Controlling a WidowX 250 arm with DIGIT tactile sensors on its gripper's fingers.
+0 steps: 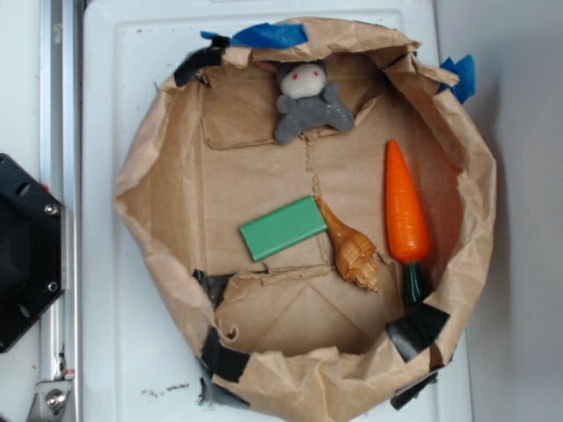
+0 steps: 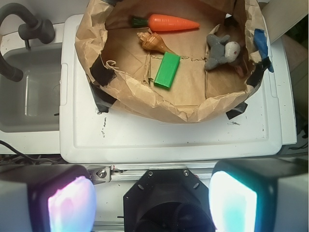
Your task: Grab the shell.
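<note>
Four loose items counted inside one crumpled brown-paper basin (image 1: 158, 255) taped to the white counter (image 1: 114, 352): one small tan-brown ribbed spiral conch shell (image 1: 354, 252), one orange toy carrot with green stem (image 1: 405, 211), one flat green rectangular block (image 1: 283, 228), one grey plush animal with pale face (image 1: 308, 101). Shell near basin centre, between block and carrot, pointed tip touching the block's corner; in the exterior view, long axis diagonal, tip up-left, wide ribbed end down-right, close to the carrot's stem end. Tool (image 2: 152, 200) with pads spread wide, released, gripping nothing, well apart from the basin over the counter's near edge in the wrist view.
</note>
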